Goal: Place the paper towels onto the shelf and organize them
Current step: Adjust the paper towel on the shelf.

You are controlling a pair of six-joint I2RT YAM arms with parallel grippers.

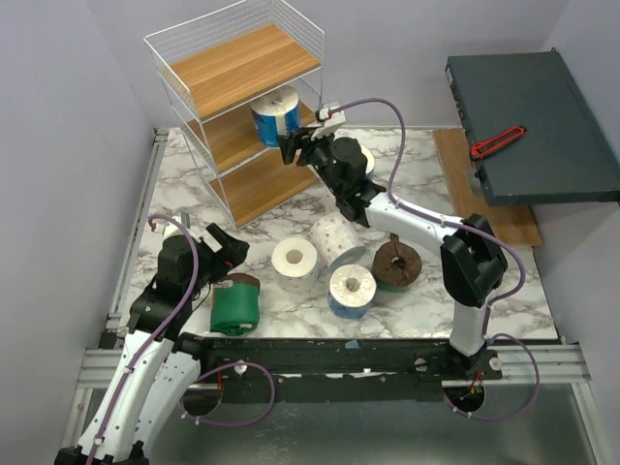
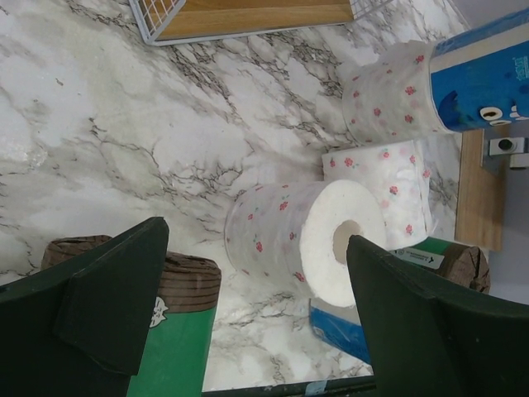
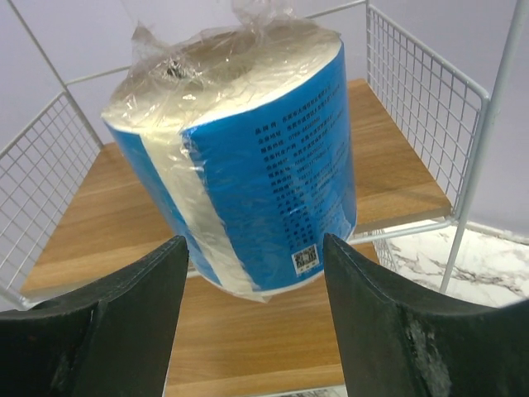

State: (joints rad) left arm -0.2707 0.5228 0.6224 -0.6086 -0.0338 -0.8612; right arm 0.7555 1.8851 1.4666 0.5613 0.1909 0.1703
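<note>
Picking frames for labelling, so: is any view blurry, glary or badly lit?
Top view: even light, soft shadows, shelf and rolls crisp. Left wrist view: the speckled roll is clear; the left claw up close is dark and slightly soft. Right wrist view: the blue roll is sharp, its print visible, with glints on the crinkled plastic on top.

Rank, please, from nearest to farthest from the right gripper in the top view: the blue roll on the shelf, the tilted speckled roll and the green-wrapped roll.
From the right gripper:
1. blue roll, on the middle tier of the shelf, just ahead of the fingers.
2. tilted speckled roll, mid-table.
3. green-wrapped roll, at the near left.
</note>
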